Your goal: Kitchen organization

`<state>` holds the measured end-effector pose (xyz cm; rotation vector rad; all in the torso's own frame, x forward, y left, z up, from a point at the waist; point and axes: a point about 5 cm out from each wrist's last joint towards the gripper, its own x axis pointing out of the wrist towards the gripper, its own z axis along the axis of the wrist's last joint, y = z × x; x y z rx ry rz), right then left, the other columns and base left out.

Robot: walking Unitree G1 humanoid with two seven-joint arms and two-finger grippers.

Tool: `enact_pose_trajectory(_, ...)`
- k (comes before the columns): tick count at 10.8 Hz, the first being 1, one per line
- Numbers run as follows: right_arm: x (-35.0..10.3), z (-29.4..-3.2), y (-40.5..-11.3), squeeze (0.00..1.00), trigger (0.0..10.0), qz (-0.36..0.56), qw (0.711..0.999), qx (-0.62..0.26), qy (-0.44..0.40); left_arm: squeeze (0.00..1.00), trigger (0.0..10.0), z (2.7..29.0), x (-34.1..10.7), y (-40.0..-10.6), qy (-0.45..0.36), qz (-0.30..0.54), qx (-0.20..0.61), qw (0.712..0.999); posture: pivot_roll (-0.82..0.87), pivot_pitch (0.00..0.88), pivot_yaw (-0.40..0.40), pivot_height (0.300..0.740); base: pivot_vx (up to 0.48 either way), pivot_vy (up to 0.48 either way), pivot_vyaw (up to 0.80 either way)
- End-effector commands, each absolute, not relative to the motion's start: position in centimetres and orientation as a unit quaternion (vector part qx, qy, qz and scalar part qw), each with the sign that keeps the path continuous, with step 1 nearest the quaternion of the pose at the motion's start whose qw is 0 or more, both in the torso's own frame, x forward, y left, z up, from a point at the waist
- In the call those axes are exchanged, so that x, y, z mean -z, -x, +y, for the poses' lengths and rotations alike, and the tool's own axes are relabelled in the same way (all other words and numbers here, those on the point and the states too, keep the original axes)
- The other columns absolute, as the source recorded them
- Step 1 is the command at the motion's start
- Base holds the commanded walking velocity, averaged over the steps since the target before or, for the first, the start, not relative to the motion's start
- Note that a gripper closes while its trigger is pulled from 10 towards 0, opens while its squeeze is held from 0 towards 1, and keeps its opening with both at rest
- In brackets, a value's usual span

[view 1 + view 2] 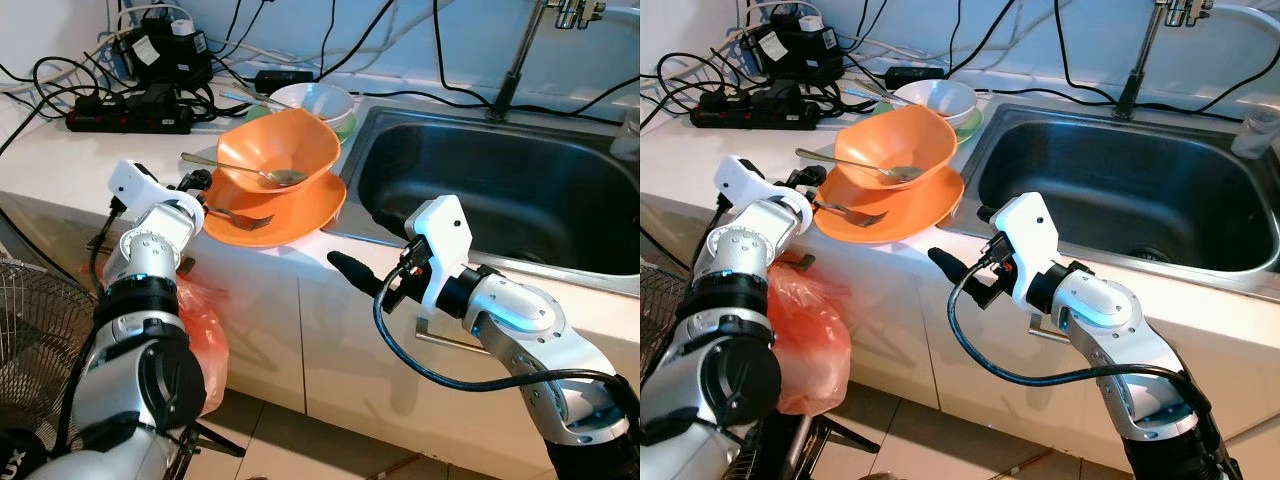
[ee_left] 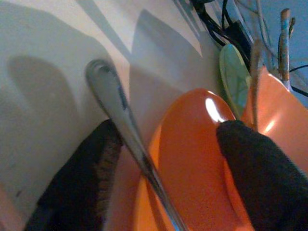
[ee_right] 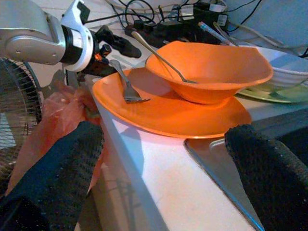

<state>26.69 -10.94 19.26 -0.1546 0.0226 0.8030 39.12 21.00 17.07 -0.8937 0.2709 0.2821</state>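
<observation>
On the surface there is one orange plate, one orange bowl, one white bowl and one pale green plate. Four pieces of cutlery show: one spoon, one fork and two more in the white bowl. There is one sink, one tap, one black power strip, one orange plastic bag and two tools, the left and the right.

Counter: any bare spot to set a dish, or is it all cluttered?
Bare counter lies left of the orange plate, in front of the power strip. The sink basin is free. Crowded: cables and bowls behind the plate.
</observation>
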Motion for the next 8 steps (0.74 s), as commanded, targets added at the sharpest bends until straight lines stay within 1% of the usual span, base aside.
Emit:
enact_pose_trajectory(1, -19.66, -10.98, -26.36, 0.00, 10.0, 0.004, 0.917, -0.391, 0.077, 0.00, 0.0, 21.20, -17.65, -39.35, 0.437, 0.125, -0.138, 0.880, -0.05, 0.000, 0.062, 0.740, 0.000, 0.000, 0.00)
enact_pose_trajectory(8, -19.50, -10.89, -26.38, 0.00, 10.0, 0.006, 0.920, -0.386, 0.075, 0.00, 0.0, 21.16, -18.10, -39.68, 0.455, 0.123, -0.132, 0.872, -0.05, 0.000, 0.068, 0.740, 0.000, 0.000, 0.00)
